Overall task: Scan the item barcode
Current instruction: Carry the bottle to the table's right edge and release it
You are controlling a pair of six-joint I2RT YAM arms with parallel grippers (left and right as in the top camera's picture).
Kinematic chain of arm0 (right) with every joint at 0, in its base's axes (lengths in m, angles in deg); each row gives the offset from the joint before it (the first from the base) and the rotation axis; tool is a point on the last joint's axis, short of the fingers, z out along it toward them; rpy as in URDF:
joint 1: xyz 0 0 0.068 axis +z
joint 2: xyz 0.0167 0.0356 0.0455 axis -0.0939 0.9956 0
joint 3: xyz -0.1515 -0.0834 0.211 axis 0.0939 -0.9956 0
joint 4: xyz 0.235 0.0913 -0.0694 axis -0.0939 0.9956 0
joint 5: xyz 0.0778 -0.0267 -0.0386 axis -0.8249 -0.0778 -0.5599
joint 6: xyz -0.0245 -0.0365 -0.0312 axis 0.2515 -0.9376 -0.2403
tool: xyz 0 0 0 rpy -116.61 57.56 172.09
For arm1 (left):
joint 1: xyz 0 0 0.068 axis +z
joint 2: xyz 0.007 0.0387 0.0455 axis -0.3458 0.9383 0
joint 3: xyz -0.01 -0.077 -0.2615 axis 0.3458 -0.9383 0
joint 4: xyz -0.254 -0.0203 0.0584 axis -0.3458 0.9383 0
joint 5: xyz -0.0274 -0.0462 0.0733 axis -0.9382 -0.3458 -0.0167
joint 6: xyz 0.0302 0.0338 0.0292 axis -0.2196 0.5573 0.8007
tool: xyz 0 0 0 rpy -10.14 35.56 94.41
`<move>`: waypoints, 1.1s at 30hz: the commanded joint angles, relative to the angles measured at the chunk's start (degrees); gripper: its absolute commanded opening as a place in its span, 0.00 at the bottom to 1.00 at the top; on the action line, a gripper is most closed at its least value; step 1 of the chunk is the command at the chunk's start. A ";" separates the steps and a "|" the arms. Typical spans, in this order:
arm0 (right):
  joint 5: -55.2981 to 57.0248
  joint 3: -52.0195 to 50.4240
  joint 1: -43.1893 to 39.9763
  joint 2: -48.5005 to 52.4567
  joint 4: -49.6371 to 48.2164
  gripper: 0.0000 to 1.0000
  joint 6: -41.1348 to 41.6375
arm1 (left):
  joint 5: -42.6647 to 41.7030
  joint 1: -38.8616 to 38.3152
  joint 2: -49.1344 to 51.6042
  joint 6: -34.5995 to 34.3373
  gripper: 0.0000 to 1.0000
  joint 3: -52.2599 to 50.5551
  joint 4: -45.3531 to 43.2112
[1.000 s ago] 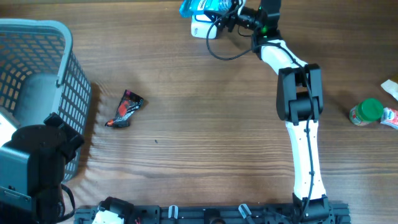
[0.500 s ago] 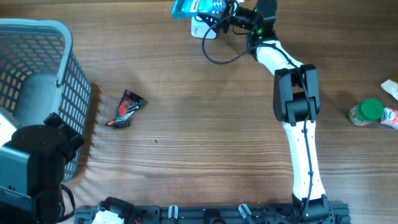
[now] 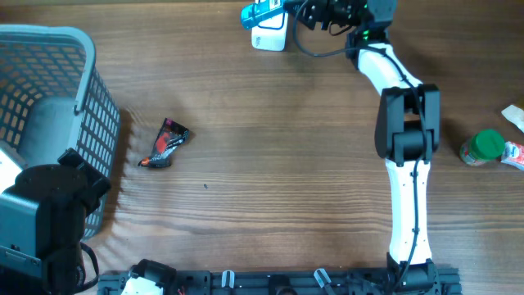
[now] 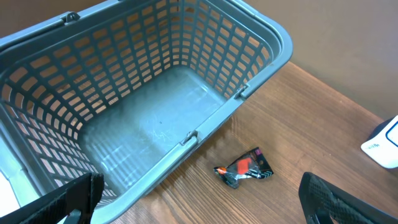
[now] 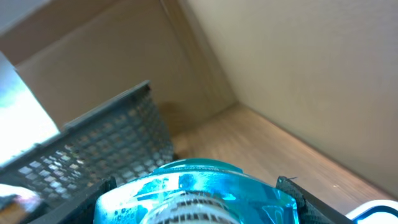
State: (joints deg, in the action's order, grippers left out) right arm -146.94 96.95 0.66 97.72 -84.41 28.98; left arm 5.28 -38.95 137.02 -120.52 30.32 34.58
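Observation:
A clear blue bottle-like item [image 3: 260, 12] hangs at the table's far edge, just above a white barcode scanner [image 3: 268, 38]. My right gripper [image 3: 288, 11] is shut on it; in the right wrist view the blue item [image 5: 199, 186] fills the space between the fingers of the right gripper [image 5: 198, 205]. My left gripper [image 4: 202, 208] stands wide open with nothing between its fingers, hovering over the near corner of the grey basket [image 4: 273, 37]. A corner of the scanner [image 4: 385, 146] shows at the right edge of the left wrist view.
The grey basket [image 3: 82, 57] stands at the left, with the left arm [image 3: 49, 221] in front of it. A black and red snack packet [image 3: 164, 143] lies beside it, also [image 4: 244, 168]. A green-lidded jar [image 3: 483, 147] and small packets [image 3: 514, 119] sit at the right edge.
The right arm has swung to the right along the far edge, and the blue item has shifted and turned above the scanner. The left arm has not moved.

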 commanded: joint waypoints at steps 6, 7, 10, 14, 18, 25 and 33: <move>-4.31 1.77 -7.04 -12.50 10.93 0.45 19.71 | 1.05 0.26 0.07 0.55 1.00 0.11 0.02; -4.31 1.77 -8.35 -13.20 13.25 0.44 21.84 | 1.05 0.26 0.07 0.55 1.00 0.11 0.02; -3.74 1.77 -12.15 -13.75 13.60 0.45 30.25 | 1.01 0.26 0.07 0.50 1.00 0.11 0.02; -1.81 1.77 -17.29 -13.75 26.88 0.40 26.43 | 1.01 0.26 0.07 0.50 1.00 0.11 0.02; 5.33 1.77 -20.83 -13.75 52.37 0.38 7.54 | 1.01 0.26 0.07 0.50 1.00 0.11 0.02; 28.41 1.77 -20.83 -15.34 83.34 0.38 -17.29 | 1.03 0.26 0.07 0.48 1.00 0.11 0.02; 80.41 1.77 -21.20 -27.96 104.37 0.40 -33.51 | 1.03 0.26 0.09 0.50 1.00 0.11 -1.22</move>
State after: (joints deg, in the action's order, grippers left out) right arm -90.79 97.26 -20.30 76.06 17.34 2.23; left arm 5.32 -38.95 137.02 -120.50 30.32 34.36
